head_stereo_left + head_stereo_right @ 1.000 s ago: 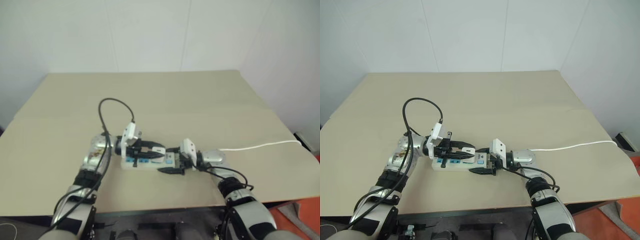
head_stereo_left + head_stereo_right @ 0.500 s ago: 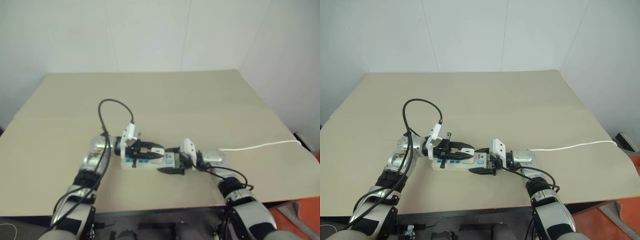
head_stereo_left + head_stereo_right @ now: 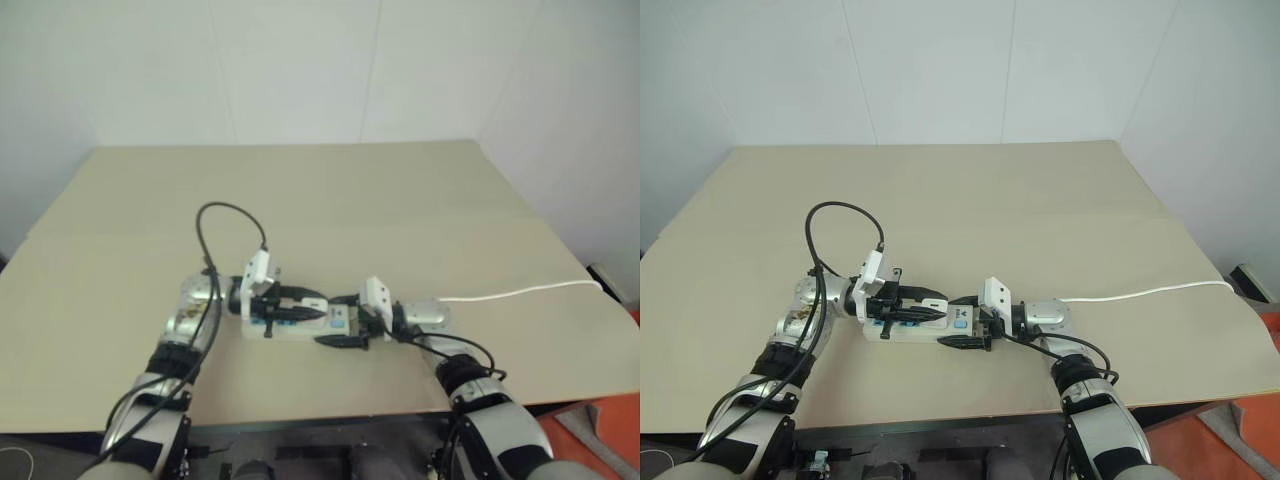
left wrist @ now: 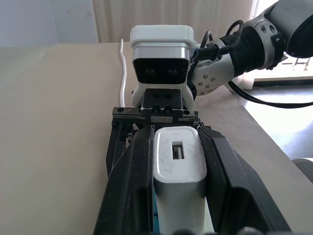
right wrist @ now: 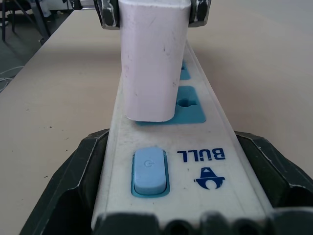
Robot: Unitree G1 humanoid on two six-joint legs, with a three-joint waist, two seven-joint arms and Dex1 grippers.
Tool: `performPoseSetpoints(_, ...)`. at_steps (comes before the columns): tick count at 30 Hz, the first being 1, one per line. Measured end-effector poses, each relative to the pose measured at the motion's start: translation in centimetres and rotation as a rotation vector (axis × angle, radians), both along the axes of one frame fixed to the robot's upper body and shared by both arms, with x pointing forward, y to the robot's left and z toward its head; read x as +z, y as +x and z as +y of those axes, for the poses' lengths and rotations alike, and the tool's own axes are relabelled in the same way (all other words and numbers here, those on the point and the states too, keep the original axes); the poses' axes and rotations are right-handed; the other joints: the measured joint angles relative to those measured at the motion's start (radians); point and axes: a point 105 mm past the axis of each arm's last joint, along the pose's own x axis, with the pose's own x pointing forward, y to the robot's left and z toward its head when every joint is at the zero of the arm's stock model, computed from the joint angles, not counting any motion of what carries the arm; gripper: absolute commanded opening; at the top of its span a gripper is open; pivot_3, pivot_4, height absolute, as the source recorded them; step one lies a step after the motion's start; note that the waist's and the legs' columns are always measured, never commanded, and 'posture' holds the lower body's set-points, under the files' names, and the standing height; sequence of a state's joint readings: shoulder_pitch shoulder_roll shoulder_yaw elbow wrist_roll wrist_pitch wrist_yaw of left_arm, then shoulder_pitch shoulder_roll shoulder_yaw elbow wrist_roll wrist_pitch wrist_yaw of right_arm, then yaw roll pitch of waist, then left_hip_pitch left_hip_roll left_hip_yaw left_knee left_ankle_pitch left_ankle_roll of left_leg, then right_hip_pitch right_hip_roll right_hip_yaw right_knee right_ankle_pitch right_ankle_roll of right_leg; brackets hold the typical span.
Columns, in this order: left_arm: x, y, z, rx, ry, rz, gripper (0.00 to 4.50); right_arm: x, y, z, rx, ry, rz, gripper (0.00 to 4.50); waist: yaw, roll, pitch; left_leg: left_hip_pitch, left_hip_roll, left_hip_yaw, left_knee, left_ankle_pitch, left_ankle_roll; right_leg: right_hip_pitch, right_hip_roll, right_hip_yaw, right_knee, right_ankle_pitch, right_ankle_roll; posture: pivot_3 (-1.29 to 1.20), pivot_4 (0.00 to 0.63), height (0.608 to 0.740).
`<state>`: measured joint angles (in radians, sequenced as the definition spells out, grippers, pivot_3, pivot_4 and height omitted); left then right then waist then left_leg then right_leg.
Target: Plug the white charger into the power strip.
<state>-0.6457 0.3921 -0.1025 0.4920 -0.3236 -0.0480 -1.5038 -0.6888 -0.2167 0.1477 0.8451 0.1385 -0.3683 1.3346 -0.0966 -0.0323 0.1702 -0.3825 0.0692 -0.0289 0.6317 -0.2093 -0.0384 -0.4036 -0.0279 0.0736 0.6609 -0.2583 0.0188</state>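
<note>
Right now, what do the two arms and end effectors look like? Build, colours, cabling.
Both arms have silver-grey shells with black joints. Each end effector, left and right, has two black tapered fingers under a white boxy camera module with a dark twin-lens face. A black cable loops above the left forearm; another runs along the right wrist.

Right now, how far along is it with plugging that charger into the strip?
Nearly there. Done: the right end effector straddles the switch end of the strip, holding it steady, and the left end effector is shut on the charger. In hand: the charger stands on the blue socket next to the switch. Left: whether it is pushed fully home I cannot tell; then letting go.
</note>
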Motion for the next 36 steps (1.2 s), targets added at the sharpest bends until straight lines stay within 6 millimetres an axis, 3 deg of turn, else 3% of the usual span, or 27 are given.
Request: performPoseSetpoints(36, -1.1, -0.3, 0.4, 0.023, -0.001, -0.038, 1.03, -0.1, 0.0, 0.0, -0.005, -0.001, 0.004, 3.41, 0.001, 0.003, -0.004, 0.003, 0.0, 0.0, -0.001, 0.0, 0.0, 0.002, 0.0, 0.001, -0.001, -0.003, 0.004, 0.0, 0.15, 0.74)
